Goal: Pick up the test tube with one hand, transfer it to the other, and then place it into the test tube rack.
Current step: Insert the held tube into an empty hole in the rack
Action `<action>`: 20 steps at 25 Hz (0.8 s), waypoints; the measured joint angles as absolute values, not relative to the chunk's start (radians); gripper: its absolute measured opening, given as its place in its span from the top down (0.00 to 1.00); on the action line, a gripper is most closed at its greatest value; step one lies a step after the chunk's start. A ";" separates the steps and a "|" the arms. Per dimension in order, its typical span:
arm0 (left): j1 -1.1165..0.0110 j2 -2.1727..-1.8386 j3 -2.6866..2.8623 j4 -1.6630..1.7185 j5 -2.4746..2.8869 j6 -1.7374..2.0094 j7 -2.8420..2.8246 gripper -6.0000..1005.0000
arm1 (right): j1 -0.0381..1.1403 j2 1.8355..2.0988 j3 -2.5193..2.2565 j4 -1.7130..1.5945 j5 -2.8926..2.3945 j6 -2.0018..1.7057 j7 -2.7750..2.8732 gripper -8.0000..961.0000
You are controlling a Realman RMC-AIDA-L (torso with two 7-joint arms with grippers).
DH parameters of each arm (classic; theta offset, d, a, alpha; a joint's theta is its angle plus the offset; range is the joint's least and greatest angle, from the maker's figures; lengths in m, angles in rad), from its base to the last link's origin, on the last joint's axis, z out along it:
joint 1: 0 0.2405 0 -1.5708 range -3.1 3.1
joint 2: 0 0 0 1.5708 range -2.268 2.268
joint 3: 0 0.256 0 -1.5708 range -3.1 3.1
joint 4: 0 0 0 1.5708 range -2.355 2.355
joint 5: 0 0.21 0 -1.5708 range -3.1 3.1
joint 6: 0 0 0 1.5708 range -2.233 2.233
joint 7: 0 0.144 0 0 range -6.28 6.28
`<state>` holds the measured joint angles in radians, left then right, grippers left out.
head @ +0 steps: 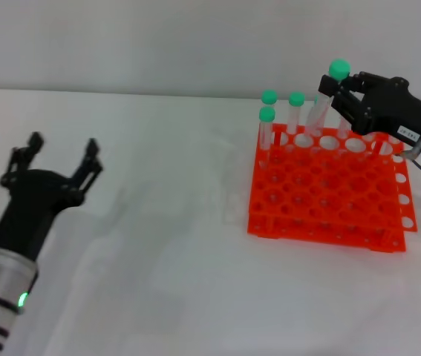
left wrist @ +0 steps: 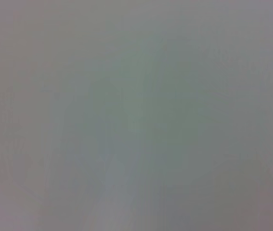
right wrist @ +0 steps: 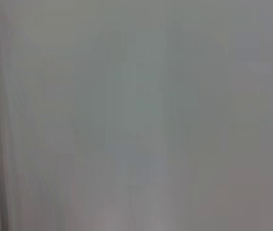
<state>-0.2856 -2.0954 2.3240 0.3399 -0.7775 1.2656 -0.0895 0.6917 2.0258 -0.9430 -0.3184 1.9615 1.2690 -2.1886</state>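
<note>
White cloth covers the worktop (head: 158, 245), the largest thing in view, and both wrist views show nothing but a blank grey blur.

The test tube rack (head: 327, 194) comes next: an orange-red, 2-tiered block standing at the right, its grid of round holes facing up so tubes can drop in upright. I count 1 rack.

The left gripper (head: 60, 157), black on a white banded arm with a green light, hangs over the bare cloth at the near left, well apart from the rack. Its fingers are spread wide with nothing between them, which suggests its share of the handover is finished.

The right gripper (head: 344, 89), all black with a small white label, reaches in over the far right of the rack. Its fingers are clamped on the test tube (head: 327, 95) just below the green cap, holding it tilted with the lower end aimed down at the far row of holes, likely so it can slide in.

3 other green-capped tubes (head: 267, 133) stand upright in the far left corner, with at least 1 more partly hidden behind the held tube and right gripper, making at least 5 tubes that I can see
</note>
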 joint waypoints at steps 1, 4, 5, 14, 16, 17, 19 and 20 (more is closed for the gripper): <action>-0.277 -2.095 2.315 0.336 -0.786 1.270 -0.093 0.12 | 0.695 2.026 -0.946 -0.315 1.962 1.258 -2.194 0.78; -0.252 -2.094 2.308 0.329 -0.823 1.284 -0.111 0.12 | 0.734 2.027 -0.980 -0.292 1.963 1.196 -2.213 0.78; -0.245 -2.094 2.308 0.323 -0.837 1.291 -0.119 0.12 | 0.750 2.028 -0.995 -0.281 1.964 1.177 -2.217 0.78; -0.244 -2.097 2.314 0.308 -0.856 1.293 -0.128 0.12 | 0.836 2.028 -1.048 -0.204 2.011 1.064 -2.265 0.78; -0.245 -2.097 2.314 0.309 -0.856 1.293 -0.129 0.12 | 0.837 2.028 -1.050 -0.200 2.016 1.057 -2.273 0.78; -0.245 -2.097 2.314 0.309 -0.856 1.293 -0.129 0.12 | 0.837 2.028 -1.050 -0.200 2.016 1.054 -2.273 0.78; -0.247 -2.097 2.313 0.309 -0.857 1.293 -0.129 0.12 | 0.837 2.028 -1.050 -0.199 2.016 1.038 -2.277 0.78; -0.248 -2.097 2.313 0.309 -0.857 1.293 -0.129 0.12 | 0.837 2.028 -1.050 -0.199 2.016 1.029 -2.278 0.78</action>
<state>-0.2477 -2.0969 2.3133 0.3093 -0.8571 1.2930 -0.1288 0.8370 2.0278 -1.0505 -0.1986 2.0158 1.0292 -2.2782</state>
